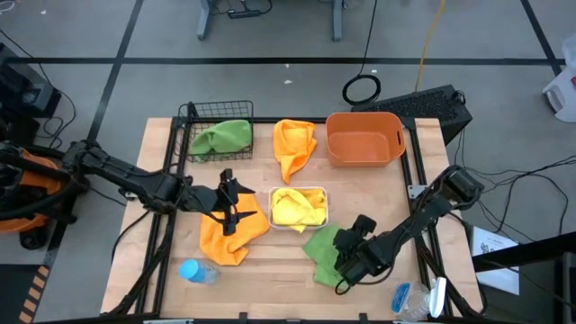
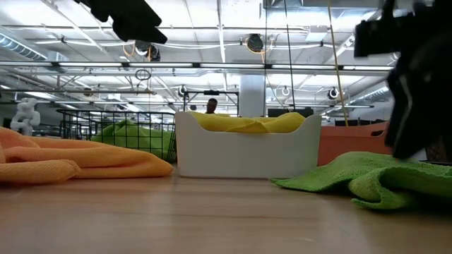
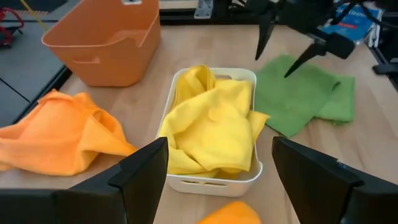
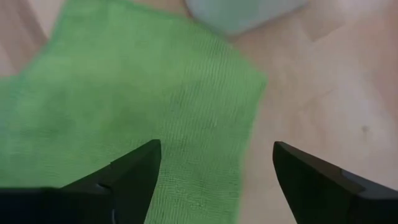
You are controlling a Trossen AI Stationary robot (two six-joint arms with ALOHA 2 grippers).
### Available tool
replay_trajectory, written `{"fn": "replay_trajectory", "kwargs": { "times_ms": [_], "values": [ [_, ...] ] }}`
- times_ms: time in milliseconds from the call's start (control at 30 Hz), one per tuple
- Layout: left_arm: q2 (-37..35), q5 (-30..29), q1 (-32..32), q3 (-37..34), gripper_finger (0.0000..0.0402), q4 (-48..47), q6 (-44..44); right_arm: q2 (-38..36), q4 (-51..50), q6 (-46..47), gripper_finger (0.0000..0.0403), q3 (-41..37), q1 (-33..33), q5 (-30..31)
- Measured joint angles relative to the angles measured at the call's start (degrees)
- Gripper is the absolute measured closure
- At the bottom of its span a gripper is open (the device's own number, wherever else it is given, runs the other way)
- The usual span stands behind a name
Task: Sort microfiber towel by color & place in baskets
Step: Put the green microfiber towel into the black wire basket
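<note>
No brand or writing can be read on any thing on the table [image 1: 378, 193].

At the left, the left arm reaches in high from the table's left side. The left gripper [image 1: 230, 209] hangs over the orange towel [image 1: 236, 236] at the front left, with its fingers spread and nothing between them. A blue bottle [image 1: 193, 271] lies near the front left edge. Behind, in the back left corner, the black wire basket [image 1: 202, 112] holds a green towel [image 1: 222, 138].

In the middle, a second orange towel [image 1: 295, 144] lies loose on the wood. In front of it, the white tray [image 1: 316, 191] holds the yellow towel [image 1: 295, 208].

At the right, the orange tub [image 1: 364, 138] stands at the back. The right arm comes in from the front right, bent down. The right gripper [image 4: 214, 171] is just above a second green towel [image 4: 124, 99] that lies flat beside the tray; its fingers are released and hold nothing.
</note>
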Motion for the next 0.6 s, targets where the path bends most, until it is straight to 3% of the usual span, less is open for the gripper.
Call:
{"fn": "replay_trajectory", "kwargs": {
  "times_ms": [333, 433, 600],
  "values": [
    [1.17, 0.0, -0.34, 0.02, 0.0111, -0.13, 0.04, -1.23, 19.37, 5.89, 0.0125, -12.77, -1.82, -6.09],
    [1.15, -0.02, -0.34, 0.02, 0.0111, 0.12, 0.02, -1.1, 23.86, 6.41, 0.0172, -14.01, -1.72, -6.31],
    [1.15, -0.02, -0.34, 0.02, 0.0111, 0.17, -0.15, -1.28, 25.7, 7.84, 0.0302, -14.07, -1.26, -6.6]
  ]
}}
